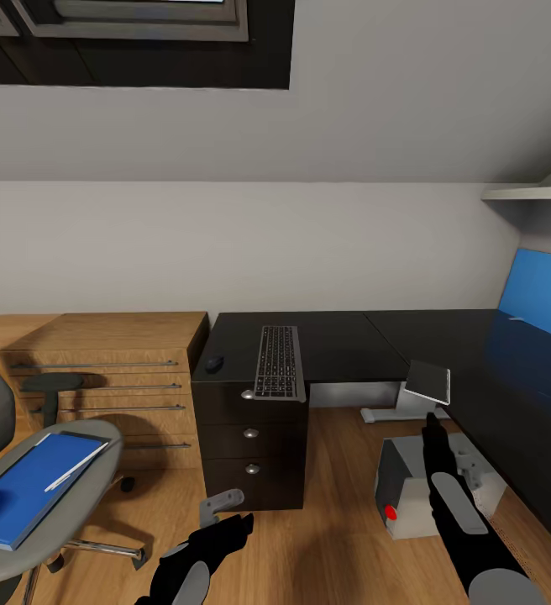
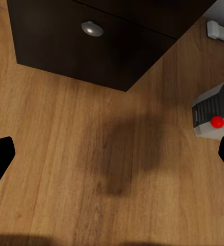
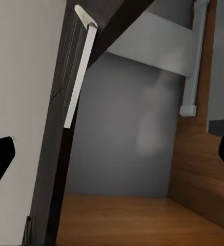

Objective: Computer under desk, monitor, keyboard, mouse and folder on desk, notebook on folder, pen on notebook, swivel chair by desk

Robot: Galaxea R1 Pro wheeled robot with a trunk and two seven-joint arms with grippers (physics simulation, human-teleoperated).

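Observation:
The black L-shaped desk [image 1: 343, 336] carries the keyboard [image 1: 277, 361] above its drawers, with the mouse [image 1: 215, 364] just left of it. At the left, the blue folder [image 1: 28, 489] lies on the seat of the swivel chair [image 1: 99, 445], and the white pen [image 1: 78, 467] rests on the folder. The light-grey computer [image 1: 414, 496] [image 2: 214, 115], with a red button, stands on the floor beside the desk's right wing. My left gripper [image 1: 223, 514] [image 2: 112, 154] hangs open over bare floor. My right gripper [image 1: 433, 430] [image 3: 112, 154] is open above the computer. The notebook lies at the desk's inner corner.
The dark notebook with a pale edge [image 1: 427, 381] [image 3: 81, 66] lies at the desk's inner corner. A low light-wood cabinet [image 1: 107, 353] stands left of the desk. A bright blue panel [image 1: 544, 290] rises at the right wall.

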